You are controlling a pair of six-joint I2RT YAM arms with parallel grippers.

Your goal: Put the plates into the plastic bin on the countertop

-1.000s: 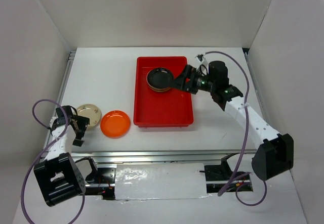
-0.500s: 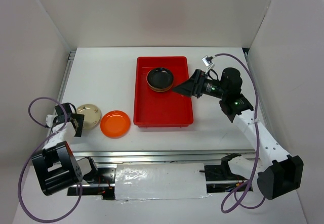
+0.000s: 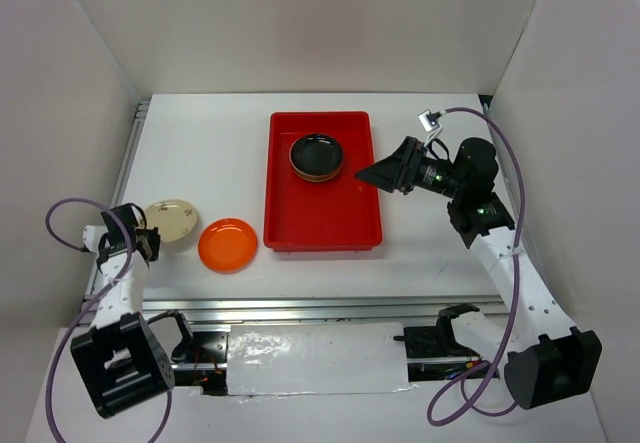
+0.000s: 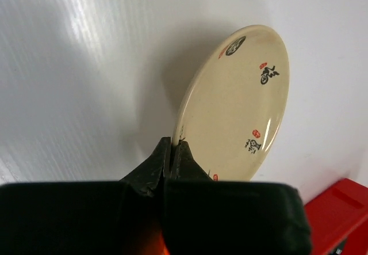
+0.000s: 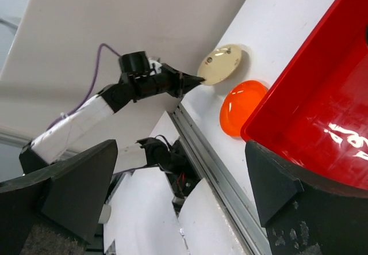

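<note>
A cream plate (image 3: 172, 218) with small red and black marks is held tilted over the countertop (image 3: 210, 153) at the left. My left gripper (image 3: 143, 241) is shut on its near rim; the left wrist view shows the fingers (image 4: 155, 166) pinching the cream plate (image 4: 236, 105) edge. An orange plate (image 3: 228, 244) lies just right of it, beside the red plastic bin (image 3: 320, 213). Inside the bin's far end sits a stack of plates (image 3: 316, 155) with a black one on top. My right gripper (image 3: 375, 175) hangs open and empty over the bin's right rim.
White walls enclose the countertop on three sides. A metal rail (image 3: 290, 308) runs along the near edge. The right wrist view shows the left arm (image 5: 115, 99), the cream plate (image 5: 219, 64), the orange plate (image 5: 241, 106) and the bin's corner (image 5: 322, 111).
My left gripper has closed on the cream plate's rim, its arm rising a little. My right gripper has drawn back to the right, away from the stack in the bin, staying open.
</note>
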